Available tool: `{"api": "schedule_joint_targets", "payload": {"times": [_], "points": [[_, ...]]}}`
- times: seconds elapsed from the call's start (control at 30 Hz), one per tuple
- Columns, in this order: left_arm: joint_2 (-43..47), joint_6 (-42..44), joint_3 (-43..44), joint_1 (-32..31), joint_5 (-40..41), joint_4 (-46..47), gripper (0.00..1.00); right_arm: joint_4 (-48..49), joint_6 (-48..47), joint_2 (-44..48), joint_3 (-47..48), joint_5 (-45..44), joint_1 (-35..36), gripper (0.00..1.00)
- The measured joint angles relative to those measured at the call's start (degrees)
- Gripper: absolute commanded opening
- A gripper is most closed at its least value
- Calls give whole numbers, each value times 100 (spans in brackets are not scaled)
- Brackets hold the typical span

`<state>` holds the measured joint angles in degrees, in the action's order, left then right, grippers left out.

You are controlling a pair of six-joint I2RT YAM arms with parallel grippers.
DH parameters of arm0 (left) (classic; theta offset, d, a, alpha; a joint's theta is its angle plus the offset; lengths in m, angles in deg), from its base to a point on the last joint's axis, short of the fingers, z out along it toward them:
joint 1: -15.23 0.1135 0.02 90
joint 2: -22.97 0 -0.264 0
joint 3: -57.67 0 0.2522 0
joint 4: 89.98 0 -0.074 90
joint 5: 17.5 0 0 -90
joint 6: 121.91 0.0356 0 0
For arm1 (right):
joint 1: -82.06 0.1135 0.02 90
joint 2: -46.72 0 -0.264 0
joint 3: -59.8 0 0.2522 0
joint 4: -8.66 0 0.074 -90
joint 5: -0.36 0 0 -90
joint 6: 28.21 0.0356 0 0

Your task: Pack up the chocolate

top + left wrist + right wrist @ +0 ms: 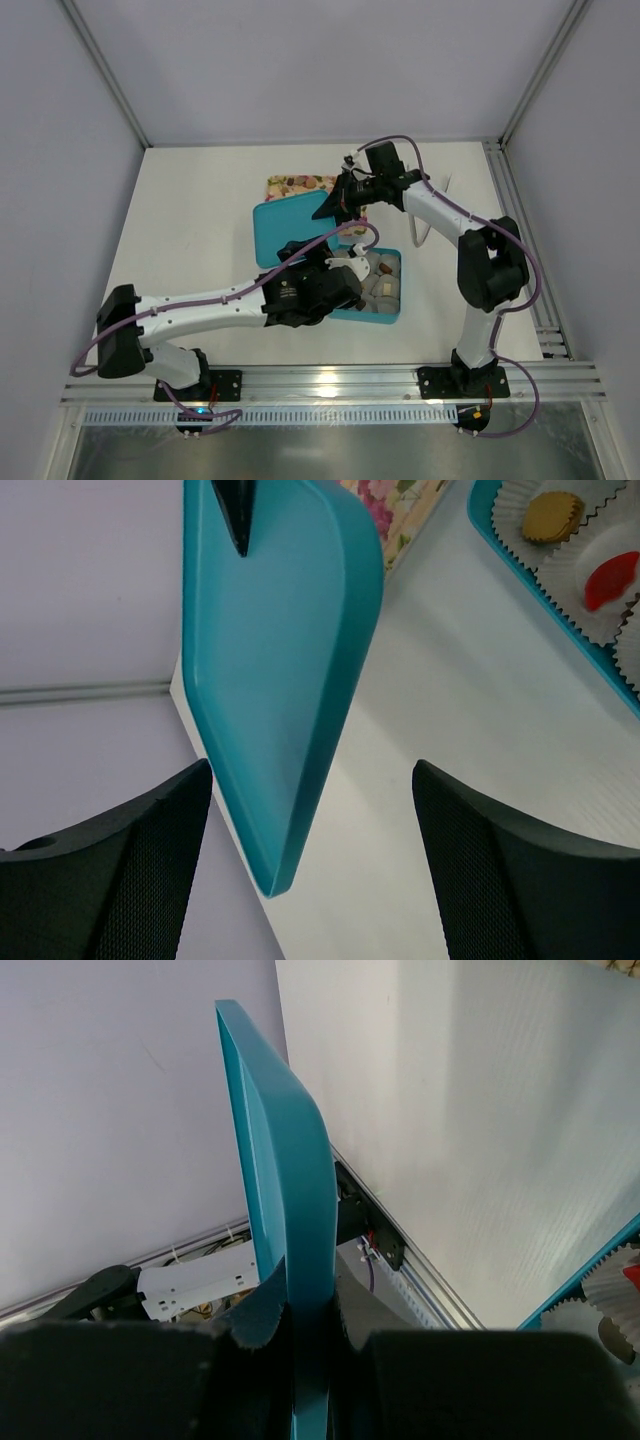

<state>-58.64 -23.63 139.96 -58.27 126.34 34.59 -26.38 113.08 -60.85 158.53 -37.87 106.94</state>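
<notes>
Down at the near edge, the left arm [200, 305] reaches in toward mid-table. The left gripper [345, 268] hangs over the left end of the open teal box [392, 315]. From its wrist camera, the left gripper [312, 780] has its jaws spread wide with nothing between them. Only white table [480, 710] and the lid's low corner show in the gap.

The chocolate is in the box, sitting in white crinkled cups [590, 550]. The left wrist view picks out a golden-brown piece [553, 515] and a red piece [610, 580], each in its own cup. From above, a brown piece [384, 268] shows near the box's far side. The arm covers part of the box, so the full count can't be told.

Just beyond and to the left of the box is the teal lid [290, 228], tilted up off the table. The right gripper [337, 205] has it by the far right edge. The right wrist camera settles it: the right gripper [310, 1325] is clamped tight on the lid [285, 1210], one pad on each face. Whether the lid's low corner [278, 885] touches the table can't be told. The right wrist view also catches a box corner [590, 1270] at its right edge.

Farthest back, the flowered tray [298, 184] peeks out just behind the lid, with small pieces on it too tiny to make out.
</notes>
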Motion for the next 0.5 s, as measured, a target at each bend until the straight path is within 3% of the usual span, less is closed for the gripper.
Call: {"api": "schedule_joint_targets", "payload": {"times": [0.17, 0.37, 0.47, 0.5], "points": [[-72, 249, -271, 98, 101, 291, 73, 0, 11, 122, -85, 11, 0, 4], [-280, 522, -332, 188, 361, 627, 55, 2, 13, 352, -214, 33, -24, 4], [-422, 662, -332, 188, 522, 804, 35, 17, 11, 422, -256, 46, -26, 4], [-459, 723, -334, 188, 601, 870, 23, 17, 11, 428, -267, 46, -26, 4]]}}
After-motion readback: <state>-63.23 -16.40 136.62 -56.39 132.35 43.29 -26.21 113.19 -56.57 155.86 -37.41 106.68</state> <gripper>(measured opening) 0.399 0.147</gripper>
